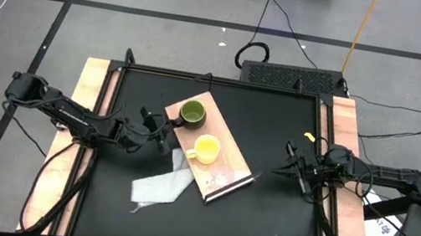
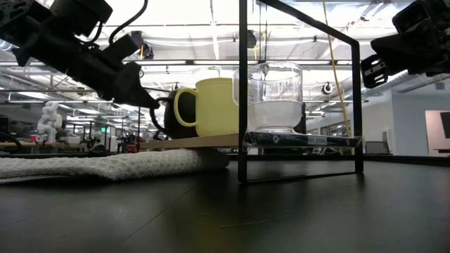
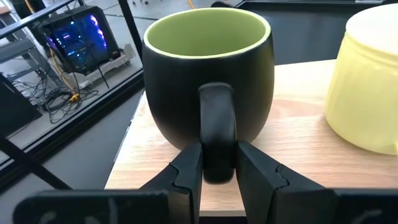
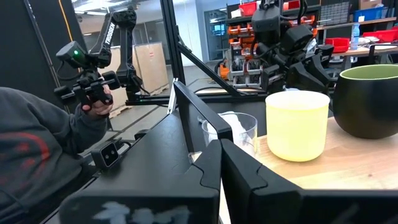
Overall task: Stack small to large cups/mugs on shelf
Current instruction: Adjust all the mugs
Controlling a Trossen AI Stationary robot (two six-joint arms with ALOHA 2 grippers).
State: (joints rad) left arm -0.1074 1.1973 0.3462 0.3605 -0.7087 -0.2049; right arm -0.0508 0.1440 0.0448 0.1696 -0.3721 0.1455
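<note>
Item, nearest my left wrist camera: my own left pincer [image 3: 219, 171], its two dark fingers [image 3: 186, 174] closed part-way on the upright handle of the olive-green mug [image 3: 208, 74], one finger pressed to each side of it.

Olive-green mug: dark outside, pale green inside, nothing seen in it. It stands upright on the shelf [image 1: 226, 150], toward that board's far end.

Yellow mug [image 1: 206, 148]: upright, mid-board, just beside the green one and apart from it; its handle points toward my left arm's side. Interior appears empty from above.

Clear cup [image 2: 275, 97]: upright at the shelf's near end, close to the dark edge strip [image 2: 302, 140]. Its lower half looks whitish in the low view; whether that is contents I cannot tell.

Shelf: light-wood board, lying aslant on the black worktop [image 1: 261, 228]; its black metal frame holds it up, and a white cloth [image 1: 159, 184] lies on the worktop beside it.

Surroundings: a black frame post [image 2: 242, 91] stands just right of the mugs in the low view.

Right pincer [image 1: 280, 171]: fingers shut together, holding nothing, hanging over the worktop's right side, close to the shelf's near end.

A person's sleeve [image 4: 37, 149] and hand gripping a control handle show in the right wrist view.
</note>
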